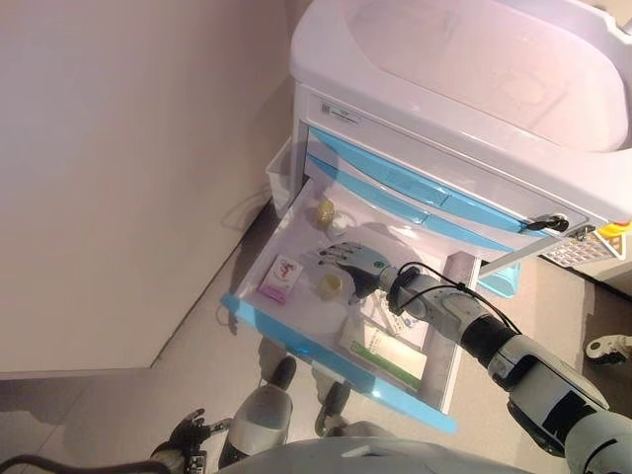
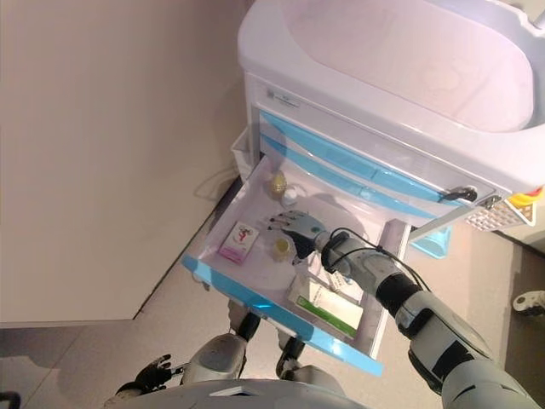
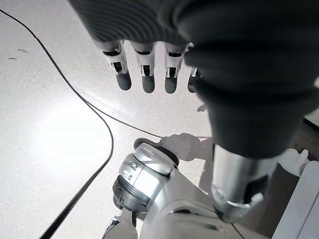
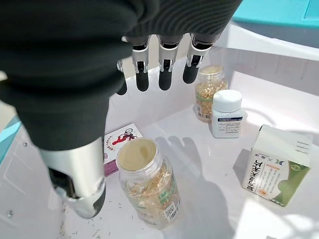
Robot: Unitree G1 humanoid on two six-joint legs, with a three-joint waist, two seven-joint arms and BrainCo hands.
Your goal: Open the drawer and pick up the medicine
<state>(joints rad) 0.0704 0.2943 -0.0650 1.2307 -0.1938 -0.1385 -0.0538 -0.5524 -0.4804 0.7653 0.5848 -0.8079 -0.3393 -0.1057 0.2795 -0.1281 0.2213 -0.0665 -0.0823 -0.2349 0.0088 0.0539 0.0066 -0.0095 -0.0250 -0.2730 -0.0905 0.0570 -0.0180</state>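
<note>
We see the white medical cart (image 1: 464, 109) with blue-fronted drawers; its white drawer with a blue front panel (image 1: 336, 357) is pulled out toward us. Right hand (image 1: 354, 262) is inside the drawer, hovering over the contents – fingers straight and spread, thumb apart, holding nothing.

Contents, from the right wrist view:
- clear bottle of yellow capsules with a cream cap (image 4: 148, 186) – directly under the right hand, between thumb and fingers, upright, not gripped
- pink-and-white flat box (image 4: 117, 145) just beside that bottle, at the drawer's left in the eye views
- second clear bottle of yellow capsules (image 4: 208, 93) toward the far end of the drawer, past the fingertips
- small white bottle with a white cap (image 4: 227, 113) touching or just beside that second bottle
- white-and-green carton (image 4: 276, 165) standing apart from them
- long white-and-green box (image 1: 383, 354) lies at the near right of the drawer by the blue front

Left hand (image 3: 147, 69) hangs low over the grey floor (image 3: 45, 144), well apart from the cart – fingers straight and relaxed, empty.
</note>
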